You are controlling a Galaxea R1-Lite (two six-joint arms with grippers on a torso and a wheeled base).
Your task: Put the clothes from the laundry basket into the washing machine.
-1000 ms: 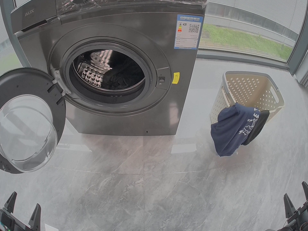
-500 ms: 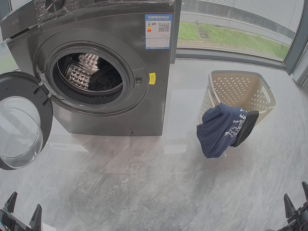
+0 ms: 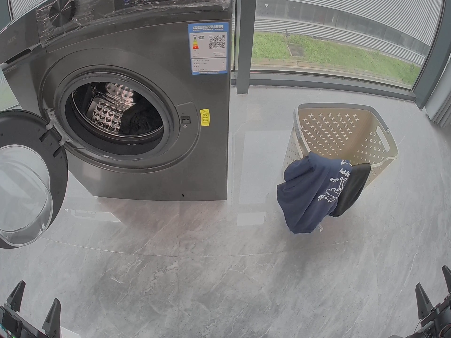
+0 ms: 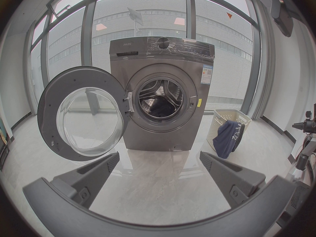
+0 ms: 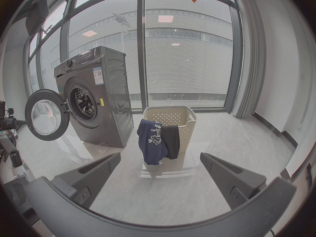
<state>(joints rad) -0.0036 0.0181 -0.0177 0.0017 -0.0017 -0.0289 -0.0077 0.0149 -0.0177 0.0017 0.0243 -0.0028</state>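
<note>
Laundry basket (image 3: pixel 345 111) on the floor (image 3: pixel 211 268), to the right of the washing machine (image 3: pixel 206 165) and well apart from it. Draped over its near rim: a navy blue shirt with white print (image 3: pixel 305 193) and, touching it on the right, a black garment (image 3: pixel 351 188), both hanging outside the basket. Machine door (image 3: pixel 28 132) swung wide open to the left; inside the drum (image 3: pixel 105 111), some dark clothing (image 3: pixel 141 120) already. Left hand (image 3: pixel 37 293) and right hand (image 3: pixel 432 278) low in the near foreground, far from the basket, each with fingers (image 4: pixel 89 178) spread apart and holding nothing.

Probably the approach toward the basket, with no garment grasped yet. Possible troubles from here: tipping the light basket over, by pulling the shirt sideways instead of lifting it up; pinching only a thin fold, so losing the cloth on the way to the drum; dragging the black garment down to the floor, because of its contact with the shirt; leaving a sleeve hanging out of the drum.
</note>
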